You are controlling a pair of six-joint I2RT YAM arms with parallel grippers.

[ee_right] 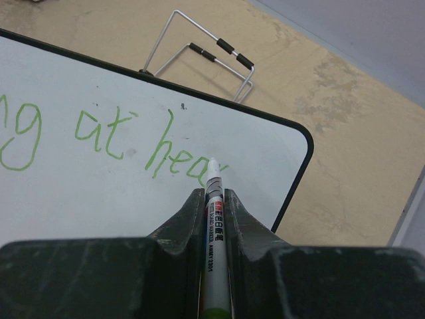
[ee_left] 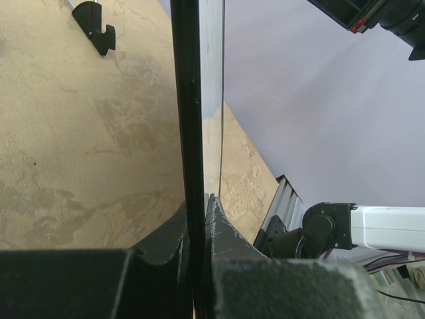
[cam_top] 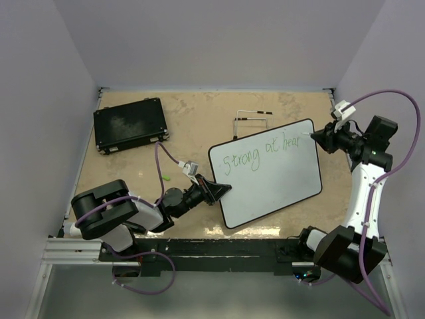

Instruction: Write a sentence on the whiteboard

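black whiteboard rim (ee_left: 188,119) in left pincer (ee_left: 198,212), marker (ee_right: 214,193) near opposite corner

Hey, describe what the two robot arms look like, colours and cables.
The left arm and right arm have white links with chunky black joints. A purple cable loops along each. Their black wedge-shaped jaws look scuffed and grey-flecked up close.

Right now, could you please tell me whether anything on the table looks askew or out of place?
The large white rectangular whiteboard sits skewed on the beige table, so its green handwritten sentence climbs toward the far right. The thin wire stand sits behind it, propping it up. Nothing looks spilled or damaged.
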